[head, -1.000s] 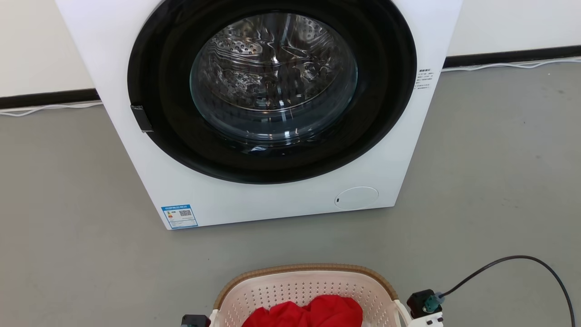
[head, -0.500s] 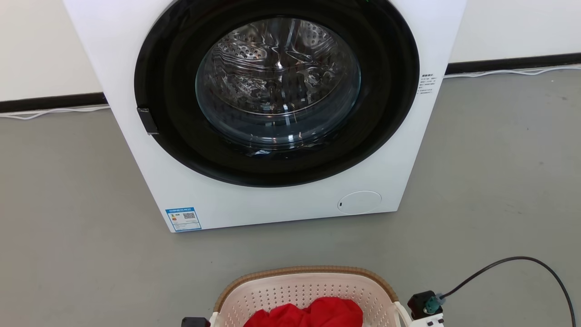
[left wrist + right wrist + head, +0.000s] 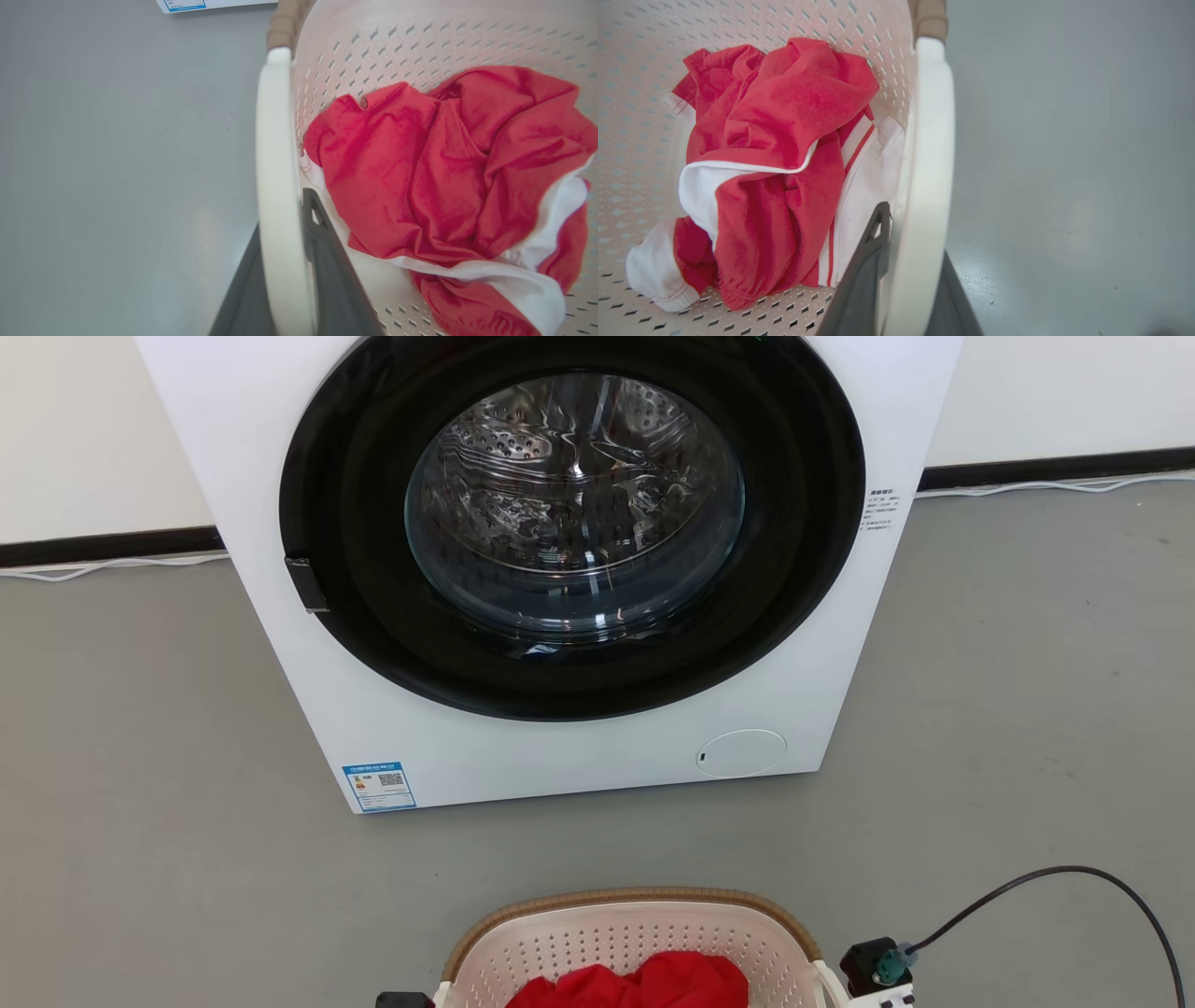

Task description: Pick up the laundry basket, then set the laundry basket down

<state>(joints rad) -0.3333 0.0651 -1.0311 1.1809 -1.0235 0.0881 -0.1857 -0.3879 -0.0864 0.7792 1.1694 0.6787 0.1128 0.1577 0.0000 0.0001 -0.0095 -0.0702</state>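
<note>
Holds laundry basket [image 3: 616, 899] at 6 o'clock in head view, washing machine [image 3: 560, 765] at 12, long axis 9-to-3. Clamps left gripper [image 3: 280, 224] on 9 o'clock handle [image 3: 275, 140], right gripper [image 3: 915, 233] on 3 o'clock handle [image 3: 931, 116].

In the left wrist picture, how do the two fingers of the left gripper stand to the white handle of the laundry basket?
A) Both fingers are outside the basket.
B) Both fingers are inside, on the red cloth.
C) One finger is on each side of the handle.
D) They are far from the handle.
C: the left gripper has the white handle between its two dark fingers, one inside the laundry basket and one outside.
</note>
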